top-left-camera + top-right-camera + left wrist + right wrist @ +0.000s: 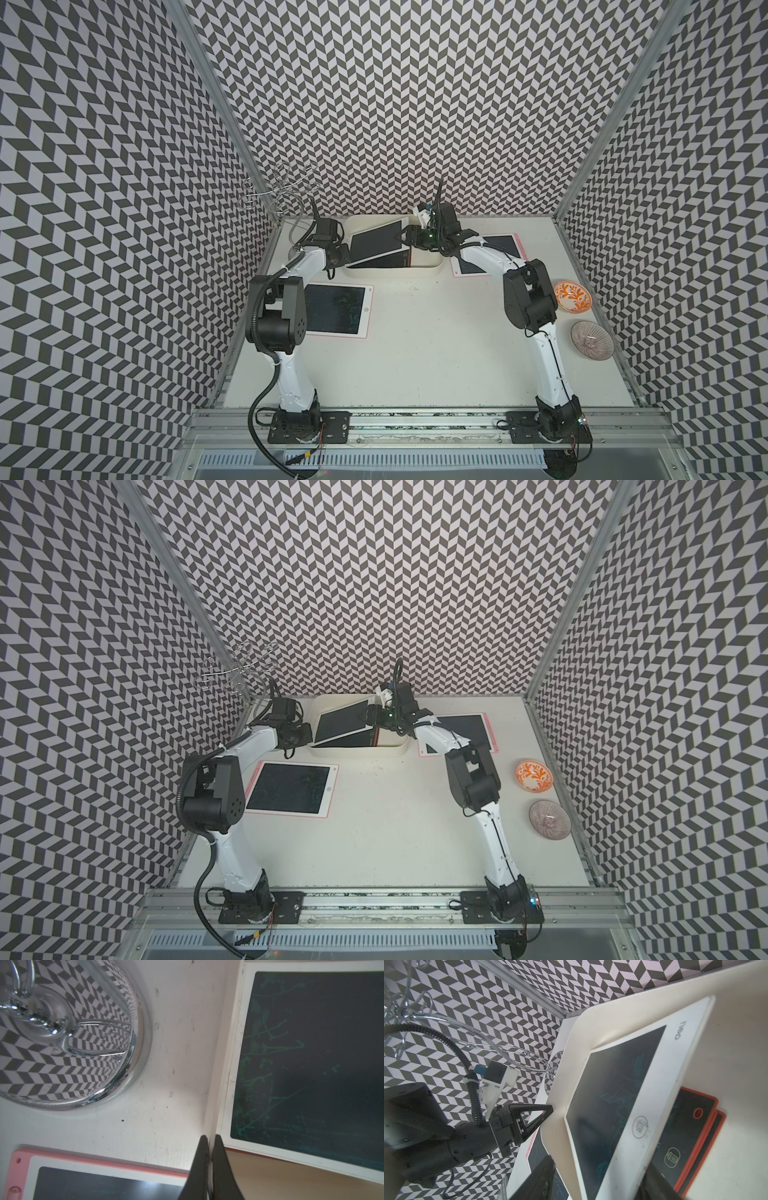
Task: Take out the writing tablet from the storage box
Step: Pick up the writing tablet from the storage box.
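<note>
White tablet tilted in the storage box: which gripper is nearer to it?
Right. The right gripper straddles the white tablet's raised end, jaws apart. The left gripper is pinched on the storage box wall beside its low end.

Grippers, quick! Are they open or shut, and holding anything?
Left gripper: shut on the storage box wall.
Right gripper: jaws around the white tablet; grip cannot be told.
</note>
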